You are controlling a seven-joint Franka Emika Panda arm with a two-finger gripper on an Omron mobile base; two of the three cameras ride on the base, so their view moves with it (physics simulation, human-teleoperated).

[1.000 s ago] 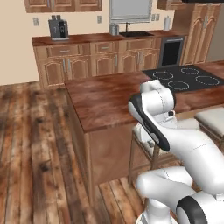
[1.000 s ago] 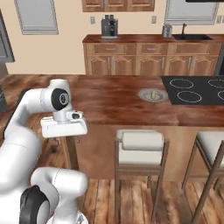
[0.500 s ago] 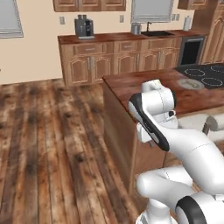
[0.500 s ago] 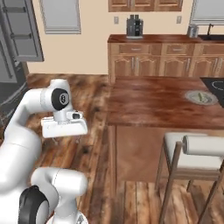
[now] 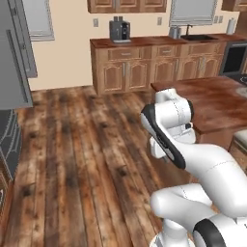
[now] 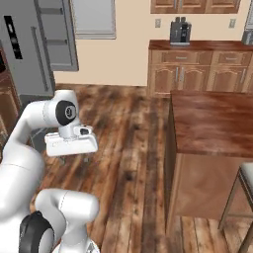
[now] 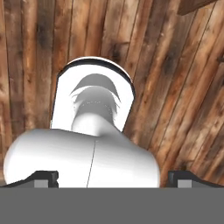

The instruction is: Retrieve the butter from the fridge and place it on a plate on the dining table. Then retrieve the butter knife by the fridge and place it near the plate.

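Note:
The grey fridge [image 6: 29,44], with its black dispenser panel, stands at the upper left of the right base view. In the left base view the fridge [image 5: 14,58] fills the left edge. At the right lies the reddish-brown dining table [image 6: 212,118], with the table's [image 5: 212,99] corner just behind my arm. My gripper [image 6: 74,159] hangs folded close to my body, pointing down at the floor. In the hand view the gripper [image 7: 113,177] is open, its fingertips [image 7: 41,177] wide apart with nothing between them. The butter and butter knife are out of view; only the plate's edge shows, at the right edge of the left base view.
Open wooden floor [image 5: 82,144] stretches between me and the fridge. A back counter [image 5: 144,62] with cabinets carries a coffee machine [image 5: 119,30] and a sink. A white stool [image 6: 245,183] stands at the table's near side.
The whole picture has swung: the base has turned left, so the table and counter slid right and the fridge came into view. The arm keeps its folded pose, gripper still open.

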